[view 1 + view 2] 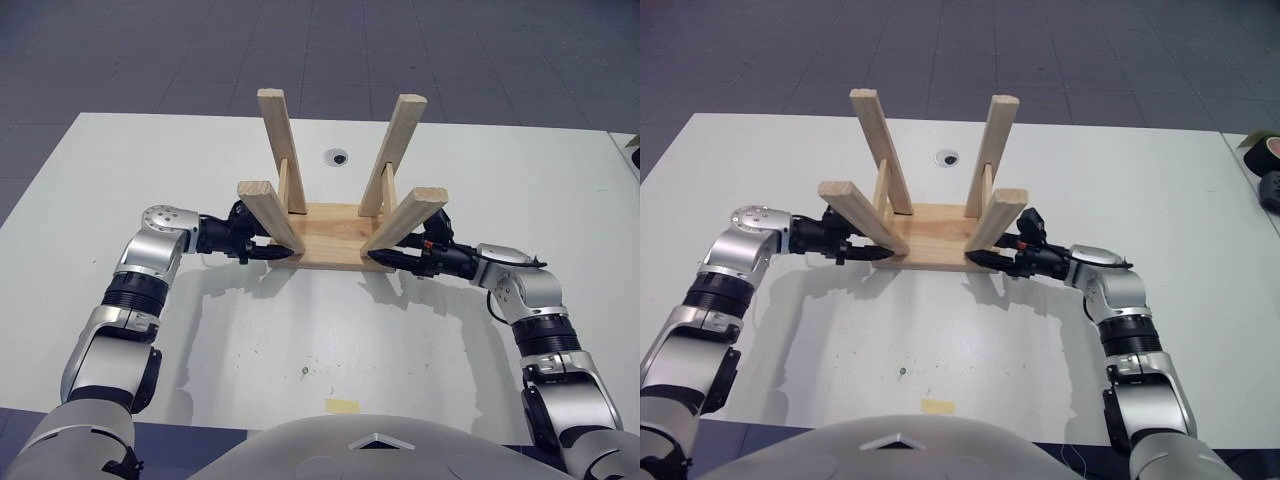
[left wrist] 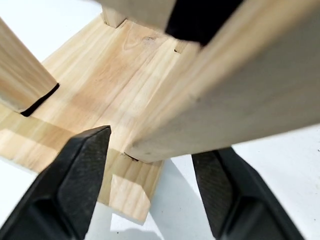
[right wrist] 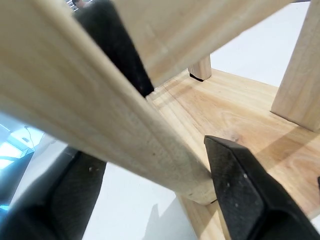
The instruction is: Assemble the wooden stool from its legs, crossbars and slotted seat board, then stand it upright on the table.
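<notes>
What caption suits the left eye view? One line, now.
Stool upside down on the white table, legs up, an arm at each near leg.

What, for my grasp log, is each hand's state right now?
Left hand: open, straddling the near left leg at its base.
Right hand: around the near right leg; whether it grips cannot be told.
</notes>
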